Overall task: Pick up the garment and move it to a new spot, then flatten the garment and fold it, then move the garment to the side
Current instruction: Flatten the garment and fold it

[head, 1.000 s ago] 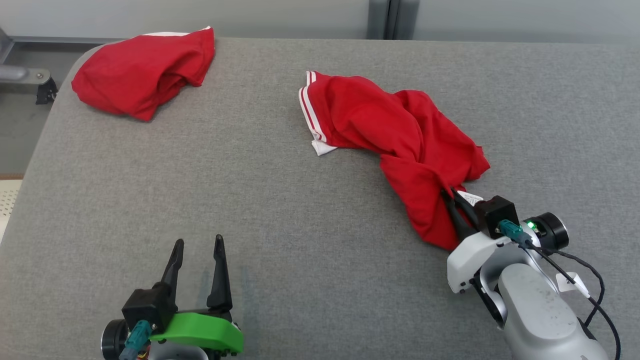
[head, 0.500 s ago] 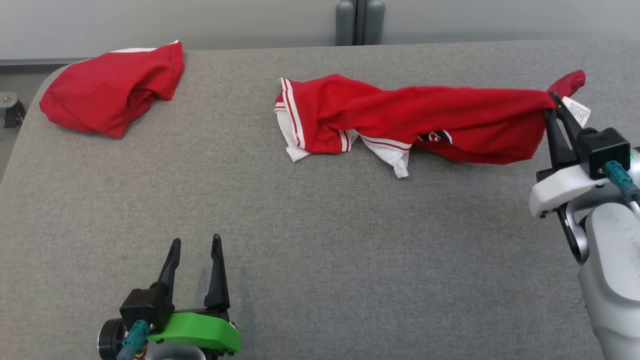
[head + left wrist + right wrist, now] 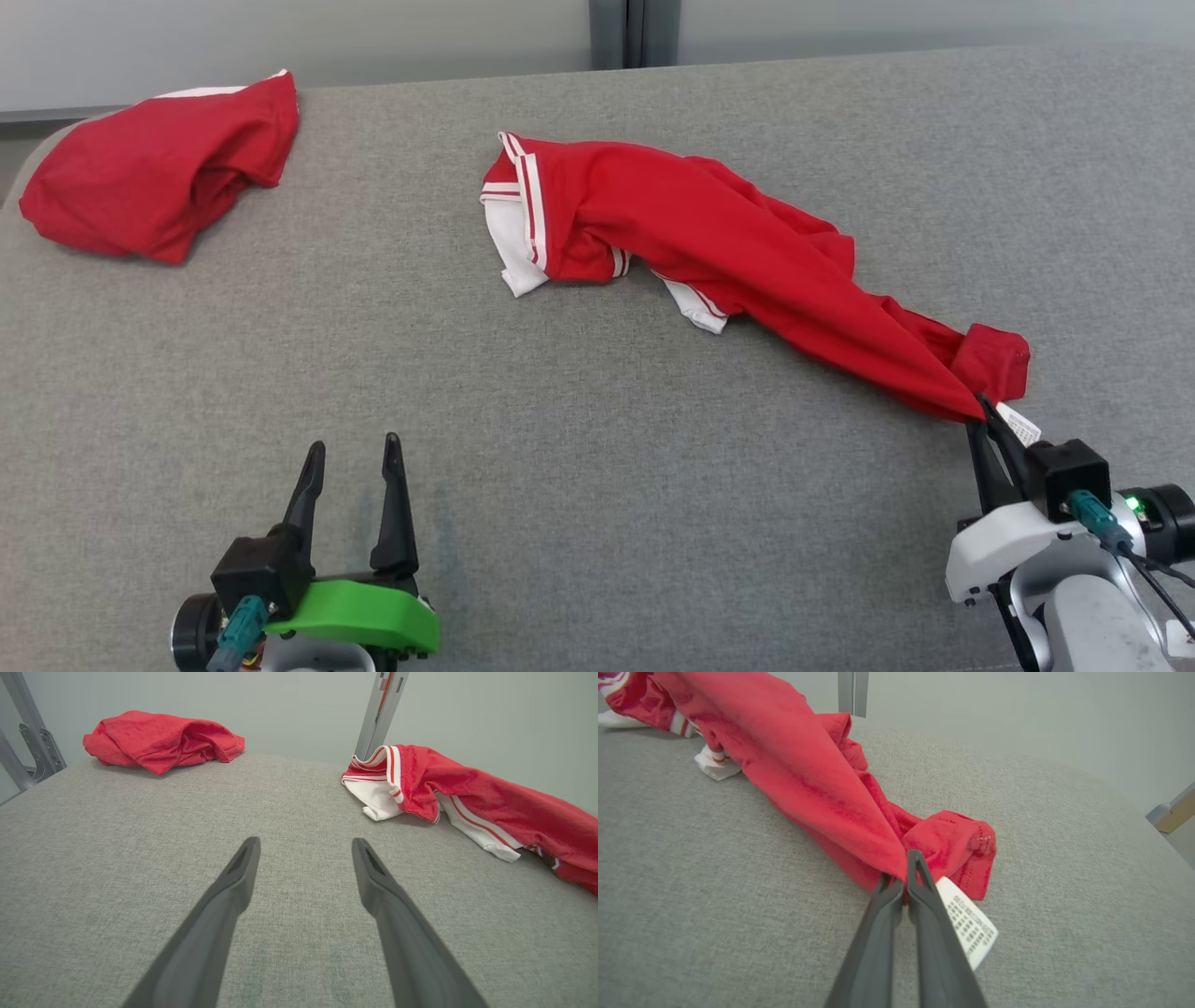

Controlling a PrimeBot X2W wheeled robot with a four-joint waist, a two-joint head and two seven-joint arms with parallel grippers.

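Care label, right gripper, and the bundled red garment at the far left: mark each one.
care label (image 3: 969,921), right wrist view, middle of the white printed tag.
right gripper (image 3: 902,873), right wrist view, between the fingertips shut on the stretched garment (image 3: 822,788).
bundled red garment (image 3: 159,168), head view, middle of the heap.

Garment (image 3: 822,779) label (image 3: 967,924) print illegibly small
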